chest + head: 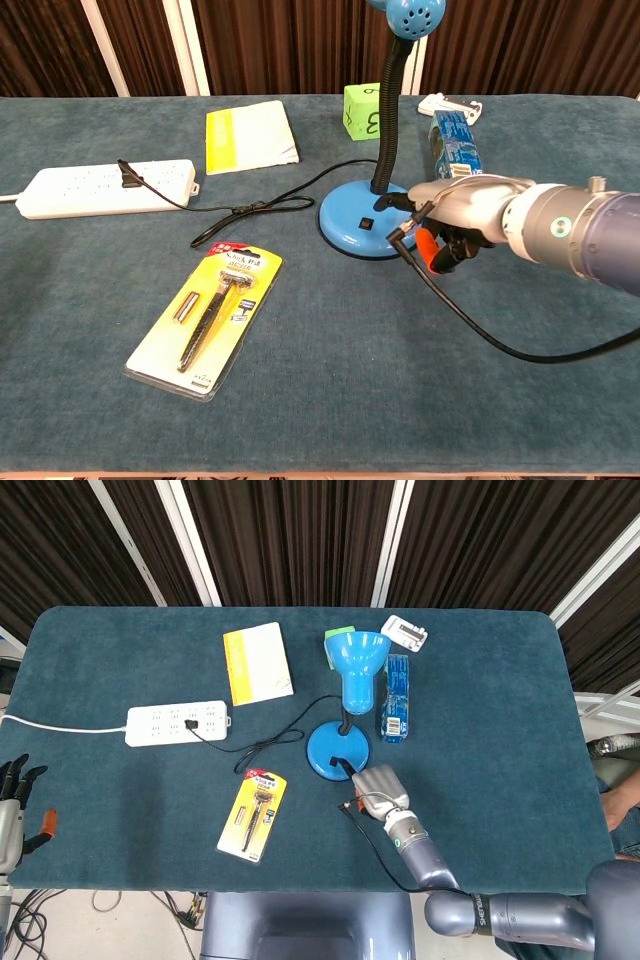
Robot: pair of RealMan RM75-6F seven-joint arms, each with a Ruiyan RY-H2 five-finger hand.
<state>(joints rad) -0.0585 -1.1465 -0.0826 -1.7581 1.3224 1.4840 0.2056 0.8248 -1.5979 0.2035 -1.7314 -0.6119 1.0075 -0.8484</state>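
Observation:
A blue desk lamp stands mid-table, its round base (328,752) (355,228) under a bent neck and shade (357,655). My right hand (378,786) (458,214) is at the base's near right side. One dark finger (392,203) reaches onto the rim of the base, close to the small black switch (366,222); the other fingers are curled in and hold nothing. My left hand (12,808) shows only in the head view, off the table's near left corner, with its fingers apart and nothing in them.
The lamp's cord (262,742) runs to a white power strip (177,723) at the left. A yellow razor pack (253,815) lies near the front. A yellow-white booklet (257,663), a green cube (362,110), a blue box (396,698) and a white item (405,631) lie behind.

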